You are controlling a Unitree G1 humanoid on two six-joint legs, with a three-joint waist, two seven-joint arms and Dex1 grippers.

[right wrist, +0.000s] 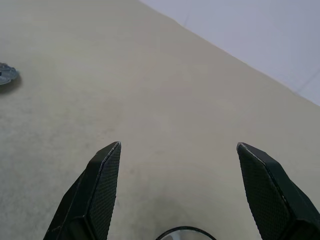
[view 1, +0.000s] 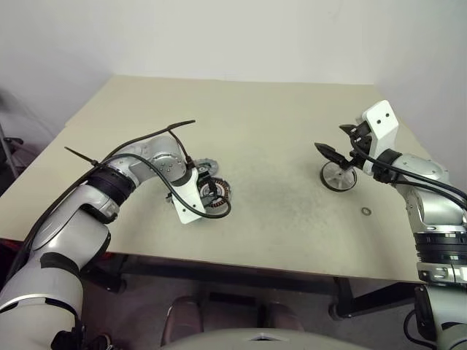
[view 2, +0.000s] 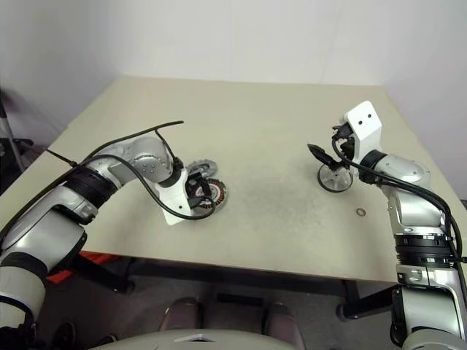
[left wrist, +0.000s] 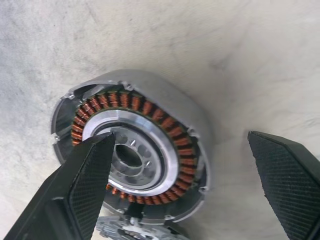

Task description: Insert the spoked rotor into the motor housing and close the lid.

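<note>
The left gripper's (left wrist: 180, 165) near finger hides part of the motor housing's (left wrist: 150, 107) copper windings. The lid (left wrist: 135, 231), just beside the housing, is cut off by the frame's edge. Near the spoked rotor (view 1: 339, 176), a small ring (view 1: 365, 211) is too small to identify.

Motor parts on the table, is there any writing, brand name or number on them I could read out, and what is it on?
No readable text anywhere.
The motor housing: bare grey metal and copper windings, no marking.
The spoked rotor and the lid: too small to show any lettering.
The small ring on the table: plain.

Silver arms, white wrist housings, black cables, seemingly textured black fingers (left wrist: 90, 185).
</note>
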